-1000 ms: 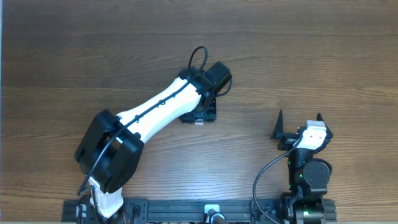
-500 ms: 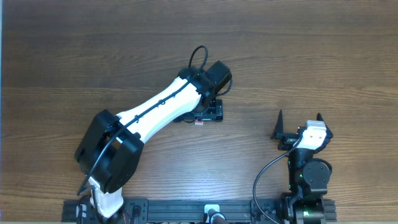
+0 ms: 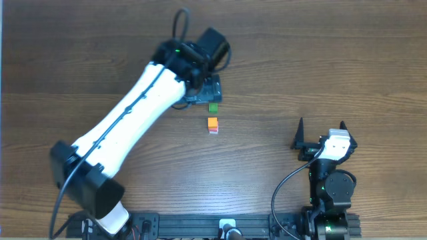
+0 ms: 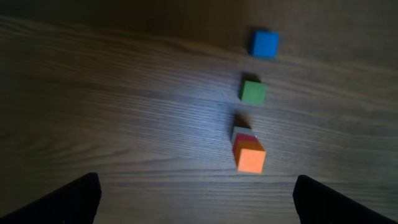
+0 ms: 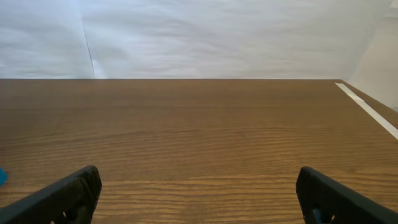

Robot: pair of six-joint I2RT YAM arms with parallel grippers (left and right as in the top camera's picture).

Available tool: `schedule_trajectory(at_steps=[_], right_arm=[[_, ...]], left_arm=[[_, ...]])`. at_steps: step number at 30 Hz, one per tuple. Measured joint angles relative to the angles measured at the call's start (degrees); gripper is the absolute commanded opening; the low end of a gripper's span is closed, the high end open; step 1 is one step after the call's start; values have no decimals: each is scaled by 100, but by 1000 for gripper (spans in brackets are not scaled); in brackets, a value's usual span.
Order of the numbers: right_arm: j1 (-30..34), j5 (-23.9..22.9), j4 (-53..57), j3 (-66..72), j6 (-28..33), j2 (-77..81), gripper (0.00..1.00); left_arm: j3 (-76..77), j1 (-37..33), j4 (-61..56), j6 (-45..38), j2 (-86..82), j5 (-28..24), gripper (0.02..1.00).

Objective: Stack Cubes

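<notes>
Showing blue cube [image 4: 265,44] beyond green cube [image 4: 253,92].

Top down, the orange cube [image 3: 212,123] hides nearly everything stacked under it, only a red and a pale sliver poke out. The blue cube [image 5: 2,177] gets chopped off by the right wrist view's edge. And the bottom cube [image 4: 239,132] looks pale.

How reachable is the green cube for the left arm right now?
Probably yes: the green cube stands apart from the blue cube and the orange-topped stack, and the left gripper hangs lifted nearby, jaws open.
</notes>
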State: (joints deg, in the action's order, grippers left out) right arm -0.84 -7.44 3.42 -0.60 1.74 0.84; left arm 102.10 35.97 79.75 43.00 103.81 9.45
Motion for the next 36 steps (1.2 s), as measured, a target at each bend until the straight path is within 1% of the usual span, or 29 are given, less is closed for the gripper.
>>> schedule_trajectory(at_steps=[5, 10, 17, 22, 26, 31, 36], right_arm=[[0, -2, 0, 0, 0, 0, 991], [0, -2, 0, 0, 0, 0, 991], [0, 0, 0, 0, 0, 0, 991], [0, -2, 0, 0, 4, 0, 993], [0, -2, 0, 0, 0, 0, 993], [0, 0, 0, 0, -2, 0, 993], [0, 0, 0, 0, 2, 0, 991]], left_arm=[[190, -140, 245, 2, -507, 203, 1000], [199, -140, 269, 0, -610, 487, 1000], [199, -144, -107, -2, -610, 822, 1000], [181, -144, -667, -26, -765, 1458, 998], [85, -203, -1443, -85, -1585, 1923, 998], [-79, -538, -1996, -387, -2321, 1989, 1000], [-658, -1069, -2586, -798, -2918, 1703, 998]])
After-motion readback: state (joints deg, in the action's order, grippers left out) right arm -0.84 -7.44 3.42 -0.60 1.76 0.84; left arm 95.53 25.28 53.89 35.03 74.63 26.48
